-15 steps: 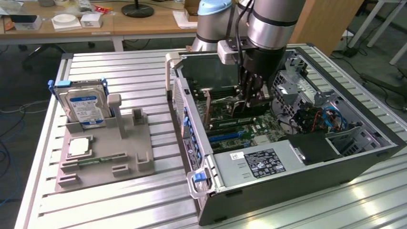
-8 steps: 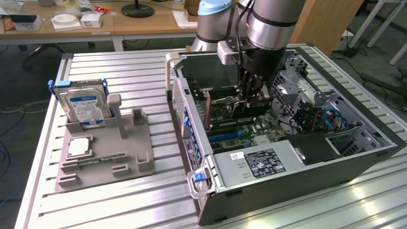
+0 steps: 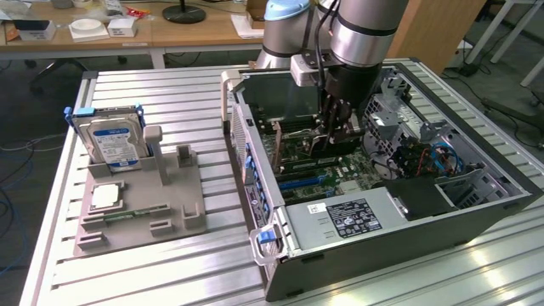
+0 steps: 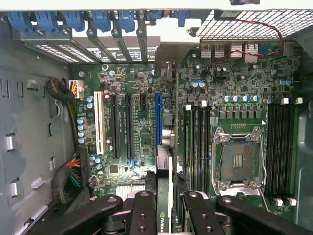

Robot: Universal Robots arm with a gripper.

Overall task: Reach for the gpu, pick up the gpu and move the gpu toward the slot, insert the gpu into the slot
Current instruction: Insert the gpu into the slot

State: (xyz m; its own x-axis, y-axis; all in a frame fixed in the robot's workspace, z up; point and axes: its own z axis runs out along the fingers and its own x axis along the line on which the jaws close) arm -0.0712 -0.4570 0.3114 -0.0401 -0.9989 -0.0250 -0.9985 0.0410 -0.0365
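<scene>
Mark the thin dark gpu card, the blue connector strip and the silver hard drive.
Thin dark gpu card (image 4: 164,205): wrist view, top edge.
Blue connector strip (image 4: 158,119): wrist view, mid-length.
Silver hard drive (image 3: 112,143): exterior view, blue label.

— How was the light in there?
— Bright and even from overhead. It glared off the ribbed metal table (image 3: 127,268) at the near corner, and the open case (image 3: 476,210) kept its floor in shade.
— And close up?
— The motherboard (image 4: 234,98) was sharp; the perforated panel (image 4: 239,27) washed out white.
</scene>
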